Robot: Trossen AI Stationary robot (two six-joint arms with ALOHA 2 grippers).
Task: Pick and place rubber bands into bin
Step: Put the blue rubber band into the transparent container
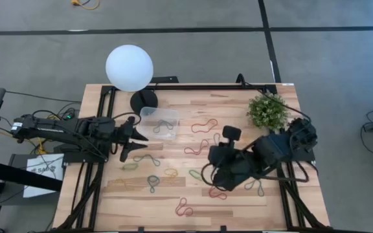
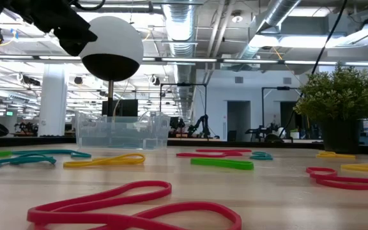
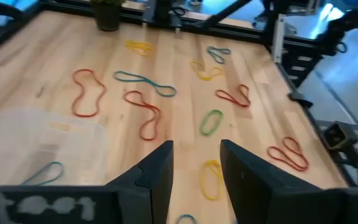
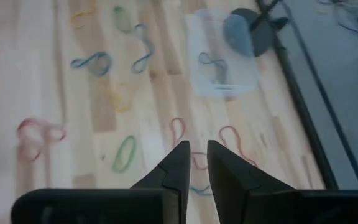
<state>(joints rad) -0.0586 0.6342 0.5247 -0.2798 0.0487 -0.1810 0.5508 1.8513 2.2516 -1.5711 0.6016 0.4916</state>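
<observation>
While the clear bin (image 1: 158, 121), one blue-grey band inside, sits at one o'clock from the empty, parted left gripper (image 1: 129, 146), the loose rubber bands (image 1: 173, 169) lie nearer at five o'clock.

bin (image 1: 159, 120) top open, lamp (image 1: 129, 68) beside
</observation>
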